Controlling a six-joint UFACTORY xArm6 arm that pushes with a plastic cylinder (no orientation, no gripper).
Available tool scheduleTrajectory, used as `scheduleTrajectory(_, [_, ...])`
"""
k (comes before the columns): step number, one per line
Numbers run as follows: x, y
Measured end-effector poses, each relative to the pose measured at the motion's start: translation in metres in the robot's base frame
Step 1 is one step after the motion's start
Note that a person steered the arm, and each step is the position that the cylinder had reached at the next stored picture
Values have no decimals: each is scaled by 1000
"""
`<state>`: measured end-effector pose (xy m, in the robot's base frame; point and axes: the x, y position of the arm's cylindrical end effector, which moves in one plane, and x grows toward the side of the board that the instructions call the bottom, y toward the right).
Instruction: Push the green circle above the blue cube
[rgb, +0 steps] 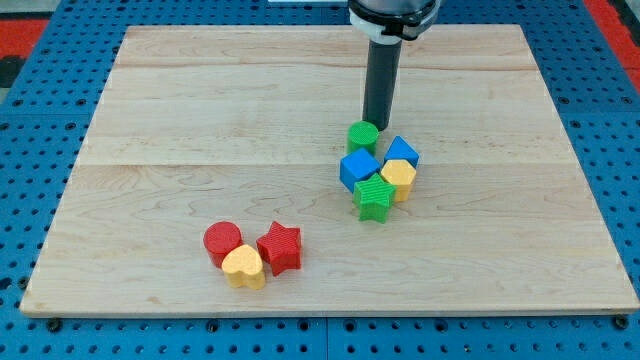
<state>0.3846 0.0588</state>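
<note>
The green circle (362, 136) sits on the wooden board, touching the top edge of the blue cube (359, 168). My tip (377, 122) stands just above and to the right of the green circle, very close to it or touching it. A second blue block (401, 153) lies to the right of the green circle. A yellow block (399, 179) and a green star (373, 198) press against the blue cube from the right and from below.
A red circle (222, 241), a yellow heart (244, 267) and a red star (280, 248) form a cluster at the lower left of the board (200, 110). The board rests on a blue perforated table.
</note>
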Motion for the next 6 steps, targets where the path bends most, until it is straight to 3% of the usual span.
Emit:
scheduleTrajectory(1, [-15,-23])
scheduleTrajectory(6, [3,-17])
